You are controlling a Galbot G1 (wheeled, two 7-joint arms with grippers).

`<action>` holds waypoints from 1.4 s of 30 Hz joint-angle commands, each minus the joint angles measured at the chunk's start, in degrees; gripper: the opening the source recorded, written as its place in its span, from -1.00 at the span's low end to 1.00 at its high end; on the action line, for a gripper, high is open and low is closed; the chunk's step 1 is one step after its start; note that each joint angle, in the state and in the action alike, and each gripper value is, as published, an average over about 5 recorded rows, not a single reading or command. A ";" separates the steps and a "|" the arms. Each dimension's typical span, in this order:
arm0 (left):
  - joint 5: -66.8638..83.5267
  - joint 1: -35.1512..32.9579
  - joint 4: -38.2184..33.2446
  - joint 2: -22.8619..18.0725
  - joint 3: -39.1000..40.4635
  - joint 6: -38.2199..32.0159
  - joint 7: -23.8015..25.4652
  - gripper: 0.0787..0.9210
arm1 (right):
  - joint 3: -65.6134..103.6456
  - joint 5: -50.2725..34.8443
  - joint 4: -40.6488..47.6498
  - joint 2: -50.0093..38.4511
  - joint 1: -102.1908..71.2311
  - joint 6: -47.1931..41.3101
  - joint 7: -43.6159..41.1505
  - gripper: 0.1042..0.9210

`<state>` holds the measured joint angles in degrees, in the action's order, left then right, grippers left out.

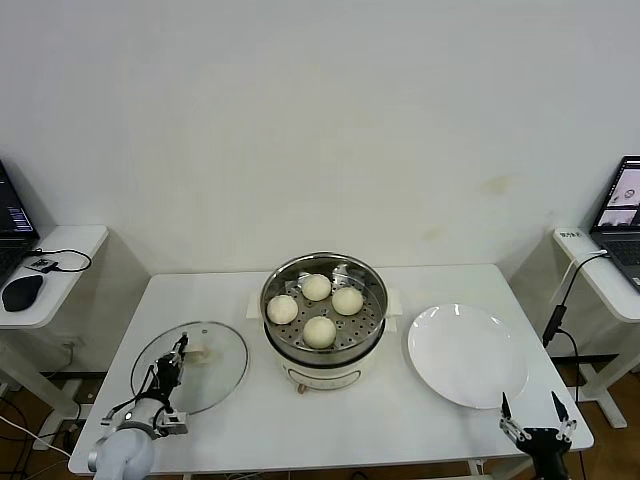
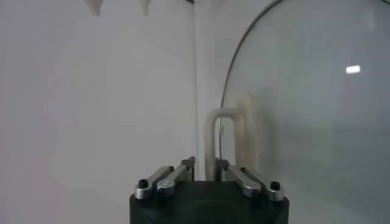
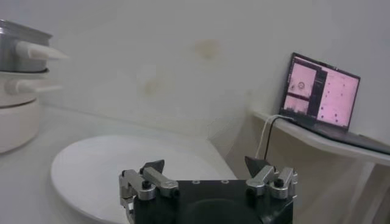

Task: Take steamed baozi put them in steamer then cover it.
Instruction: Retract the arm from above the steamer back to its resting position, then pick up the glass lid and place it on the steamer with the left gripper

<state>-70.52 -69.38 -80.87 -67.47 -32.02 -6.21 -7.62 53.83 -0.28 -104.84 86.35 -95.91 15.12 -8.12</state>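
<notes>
The steamer (image 1: 290,345) stands mid-table, uncovered, and shows at the edge of the right wrist view (image 3: 15,45). Four cream-white baozi sit on its perforated tray (image 1: 316,287) (image 1: 347,300) (image 1: 282,309) (image 1: 319,331). The clear glass cover (image 1: 215,375) is at the table's left, beside the steamer. My left gripper (image 1: 178,352) is over the cover. In the left wrist view it (image 2: 206,163) is shut on the cover's cream handle (image 2: 211,137), with the glass (image 2: 304,109) behind it. My right gripper (image 1: 537,418) is open and empty at the table's front right corner; it also shows in the right wrist view (image 3: 207,164).
A flat white plate (image 1: 468,353) lies right of the steamer, just ahead of the right gripper (image 3: 109,164). Side desks stand on both sides, with a laptop (image 3: 320,91) and cables on the right and a mouse (image 1: 22,292) on the left.
</notes>
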 commanded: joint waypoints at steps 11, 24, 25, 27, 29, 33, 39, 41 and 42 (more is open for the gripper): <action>10.41 -9.64 -23.97 7.57 -7.38 5.56 3.78 -0.85 | -1.06 0.04 -1.06 -0.74 -0.30 -0.04 -0.13 0.76; 20.57 -8.07 -39.13 14.65 -1.16 17.62 11.93 -0.85 | -2.44 1.20 -0.81 -1.20 -0.92 -0.22 -0.28 0.76; 20.13 -6.83 -39.58 14.76 0.54 18.63 12.38 -0.85 | -2.65 1.59 -0.72 -1.12 -0.87 -0.20 -0.26 0.76; 19.26 -3.76 -39.81 14.81 5.15 20.55 13.12 -0.85 | -3.20 2.53 -0.53 -0.77 -0.69 -0.19 -0.19 0.76; 18.66 -0.43 -39.36 14.59 10.36 22.37 13.56 -0.85 | -3.88 3.65 -0.41 -0.29 -0.48 -0.17 -0.09 0.76; 16.97 6.05 -37.06 12.14 19.92 25.53 13.89 -0.85 | -5.37 6.17 -0.17 0.78 -0.28 0.11 0.24 0.76; 10.24 14.48 -32.11 5.28 27.88 27.73 16.81 -0.85 | -7.06 10.06 0.25 2.26 -0.02 0.84 0.96 0.76; 7.48 16.22 -30.78 3.20 29.52 28.28 18.13 -0.85 | -7.47 10.82 0.31 2.57 0.00 0.91 1.11 0.76; 6.27 16.78 -30.32 2.33 30.17 28.49 18.75 -0.85 | -7.62 11.15 0.35 2.69 0.02 0.98 1.17 0.76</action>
<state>-56.26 -65.30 -114.32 -57.69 -17.49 16.38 6.12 48.17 6.13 -104.65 87.64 -95.96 15.72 -7.28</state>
